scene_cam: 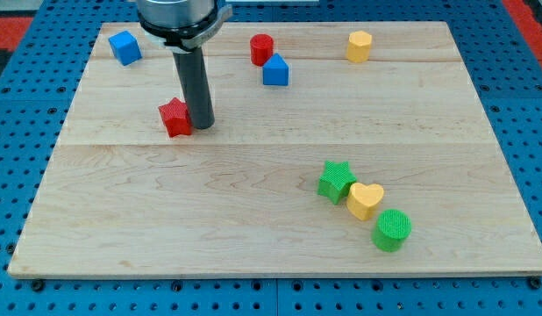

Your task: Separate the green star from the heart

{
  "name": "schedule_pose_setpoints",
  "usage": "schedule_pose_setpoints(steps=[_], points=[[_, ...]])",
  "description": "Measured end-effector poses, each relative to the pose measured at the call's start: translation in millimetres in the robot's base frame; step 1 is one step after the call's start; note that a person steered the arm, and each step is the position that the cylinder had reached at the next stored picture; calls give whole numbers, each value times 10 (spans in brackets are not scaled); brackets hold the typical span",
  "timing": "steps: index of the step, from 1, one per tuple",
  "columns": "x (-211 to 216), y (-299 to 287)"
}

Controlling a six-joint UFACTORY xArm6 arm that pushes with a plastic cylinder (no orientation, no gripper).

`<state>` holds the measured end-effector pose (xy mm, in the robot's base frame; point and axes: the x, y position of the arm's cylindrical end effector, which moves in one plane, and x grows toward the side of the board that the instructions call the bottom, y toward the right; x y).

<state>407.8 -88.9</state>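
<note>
Nothing of the job looks done yet, as far as I can see from here. The green star sits toward the view's bottom right of the wooden board, and the yellow heart is pressed right up against it on its lower right side, touching or as good as touching. A green cylinder sits just beside the heart on the far side, so the three make a short slanting row.

The rod has nothing to open or close; it is just a plain dark stick. My tip is down on the board well apart from that row, over in the view's upper left part. It stands just to the right of a red star, touching it or very nearly so.

Other blocks lie along the view's top: a blue cube at the left, a red cylinder with a blue block just below it, and a second yellow block, a hexagon, further right.

So I judge the whole task is still ahead: the tip has to travel across to the lower right, come in at the seam between star and heart, and shove the star away, probably toward the view's left, where the board is free.
</note>
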Motion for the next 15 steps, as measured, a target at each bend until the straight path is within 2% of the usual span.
schedule_pose_setpoints(steps=[1,2,3,5,9,10,11,12,13,14,15], points=[[-19,-204],[-19,-740],[-47,-707],[-263,-145],[-261,136],[45,301],[676,324],[1127,753],[1147,1581],[706,2354],[465,2866]])
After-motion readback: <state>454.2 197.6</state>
